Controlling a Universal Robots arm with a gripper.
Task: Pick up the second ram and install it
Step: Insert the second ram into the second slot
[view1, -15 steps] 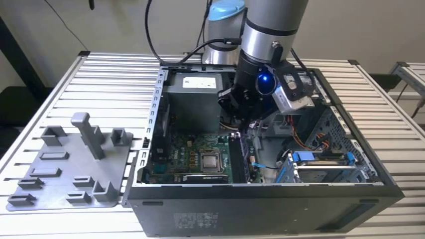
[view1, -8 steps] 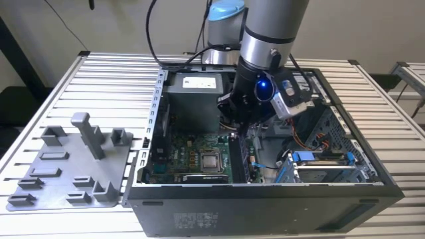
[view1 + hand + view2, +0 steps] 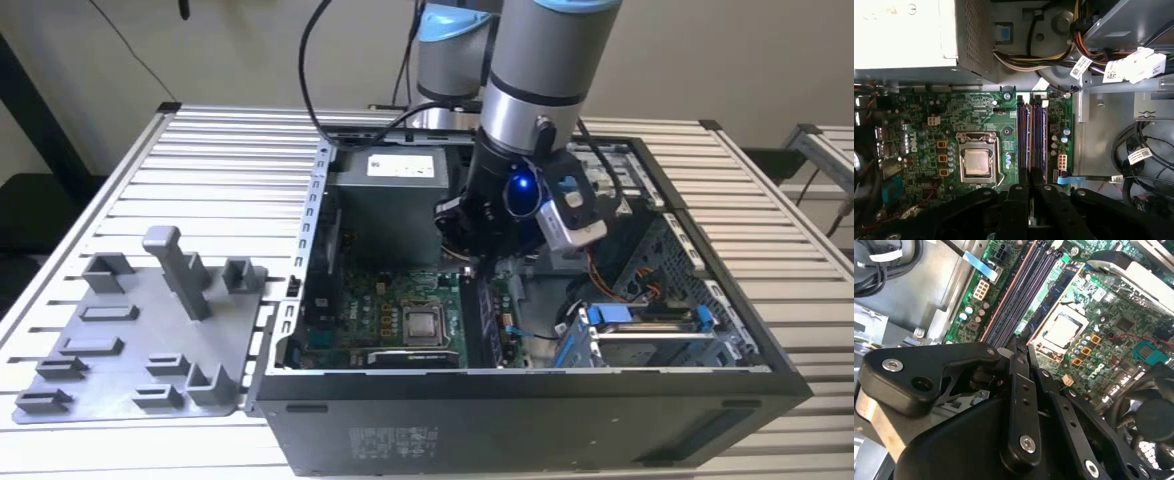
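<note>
On the slatted table [image 3: 120,180], at the exterior view's left, one grey fixture tray [image 3: 134,330] is laid flat, with several upright holders on it. Just beside it, toward the exterior view's right, one open computer case [image 3: 534,400] is set. Inside it are seen one grey power supply [image 3: 387,190] at the far wall, one green motherboard [image 3: 367,310] on the floor of the case, and one bare silver processor [image 3: 424,324] in its socket. Next to the processor lies one bank of long dark memory slots [image 3: 1040,135].

The second ram [image 3: 1026,135] is taken to be the dark board standing on edge in this bank, though it is hard to separate from the slots around it. The fingertips are back from its near end, toward the power supply.

One arm [image 3: 547,60] is lowered steeply into the case from above, its wrist over the slot bank. In both wrist views the gripper [image 3: 1030,181] is pointed down at the end of the slots, just above the motherboard. Its two fingers [image 3: 1019,390] are drawn nearly together, with a thin gap between them. Whether the board is clamped in that gap cannot be told.

At the exterior view's right, one drive cage [image 3: 654,340] with blue plastic latches is seen.
</note>
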